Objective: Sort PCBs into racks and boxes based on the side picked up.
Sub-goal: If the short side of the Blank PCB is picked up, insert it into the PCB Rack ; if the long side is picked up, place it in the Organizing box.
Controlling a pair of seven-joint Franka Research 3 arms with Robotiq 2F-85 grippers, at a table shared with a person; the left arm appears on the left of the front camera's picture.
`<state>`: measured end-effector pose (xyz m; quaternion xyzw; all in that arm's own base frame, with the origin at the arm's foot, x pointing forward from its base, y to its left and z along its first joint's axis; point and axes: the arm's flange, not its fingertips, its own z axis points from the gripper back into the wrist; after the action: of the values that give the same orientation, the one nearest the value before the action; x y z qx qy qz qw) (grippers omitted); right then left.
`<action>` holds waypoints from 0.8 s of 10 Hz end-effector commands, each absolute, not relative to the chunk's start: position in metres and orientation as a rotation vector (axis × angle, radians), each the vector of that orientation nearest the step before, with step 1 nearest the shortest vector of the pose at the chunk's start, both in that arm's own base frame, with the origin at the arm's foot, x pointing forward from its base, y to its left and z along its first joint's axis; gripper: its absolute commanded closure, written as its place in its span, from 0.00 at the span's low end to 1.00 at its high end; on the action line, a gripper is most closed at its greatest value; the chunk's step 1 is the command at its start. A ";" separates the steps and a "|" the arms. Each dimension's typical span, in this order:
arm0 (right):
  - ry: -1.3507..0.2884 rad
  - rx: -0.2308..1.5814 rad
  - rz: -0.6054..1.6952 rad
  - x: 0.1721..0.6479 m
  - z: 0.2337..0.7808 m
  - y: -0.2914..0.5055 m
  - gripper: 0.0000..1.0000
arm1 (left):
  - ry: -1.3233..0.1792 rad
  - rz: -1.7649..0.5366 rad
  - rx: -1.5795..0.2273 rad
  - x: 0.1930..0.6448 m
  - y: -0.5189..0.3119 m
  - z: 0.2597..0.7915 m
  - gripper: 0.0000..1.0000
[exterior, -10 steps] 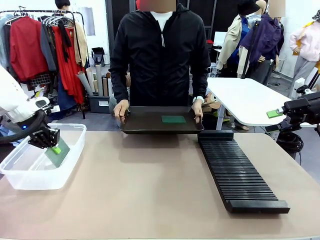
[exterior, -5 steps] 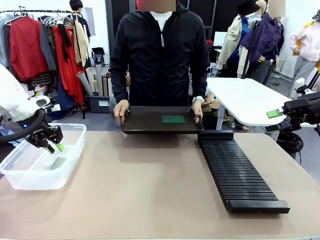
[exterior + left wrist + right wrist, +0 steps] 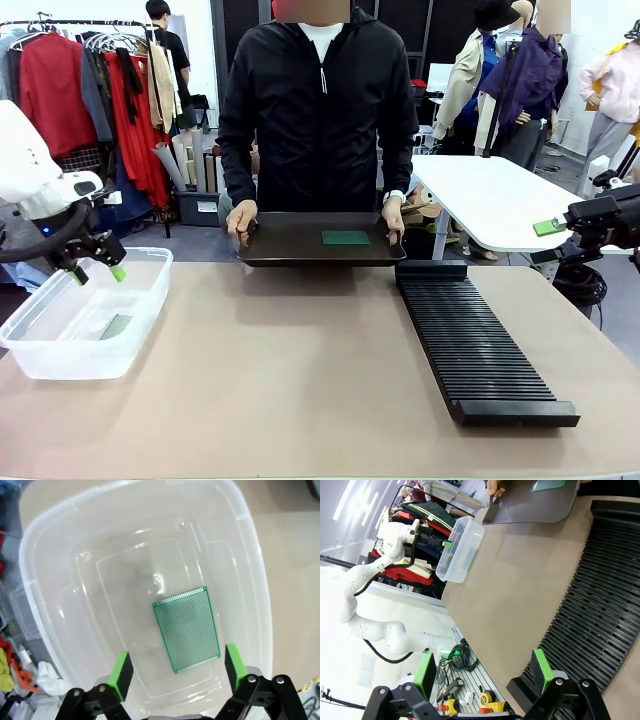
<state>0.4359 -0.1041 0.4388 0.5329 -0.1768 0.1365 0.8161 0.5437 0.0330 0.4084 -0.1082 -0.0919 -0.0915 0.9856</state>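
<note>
One board [image 3: 186, 628] down in the tub [image 3: 257, 590], my left gripper [image 3: 176, 655] spread wide above it, right gripper [image 3: 482, 667] spread too. A second board [image 3: 346, 238] waits on the tray [image 3: 290, 248]; the rack [image 3: 470, 340] looks empty.

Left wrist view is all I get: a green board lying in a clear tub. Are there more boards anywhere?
Observer: One more PCB lies on a dark tray that a person holds at the far edge.
Operator: Anything else out there?
Observer: A long black slotted rack lies at the right of the table.
Operator: And the other pincer?
Observer: The right pincer is open, raised off to the right.
</note>
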 end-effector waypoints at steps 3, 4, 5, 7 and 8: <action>-0.379 1.119 0.295 0.434 0.438 -0.103 0.00 | -0.190 -0.192 -0.205 0.545 0.030 0.413 0.00; -0.379 1.119 0.295 0.434 0.438 -0.103 0.00 | -0.190 -0.192 -0.205 0.545 0.030 0.413 0.00; -0.379 1.119 0.295 0.434 0.438 -0.103 0.00 | -0.190 -0.192 -0.205 0.545 0.030 0.413 0.00; -0.379 1.119 0.295 0.434 0.438 -0.103 0.00 | -0.190 -0.192 -0.205 0.545 0.030 0.413 0.00; -0.379 1.119 0.295 0.434 0.438 -0.103 0.00 | -0.190 -0.192 -0.205 0.545 0.030 0.413 0.00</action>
<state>0.4359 -0.1041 0.4388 0.5329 -0.1768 0.1365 0.8161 0.5444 0.0284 0.4142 -0.0922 -0.0906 -0.0950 0.9870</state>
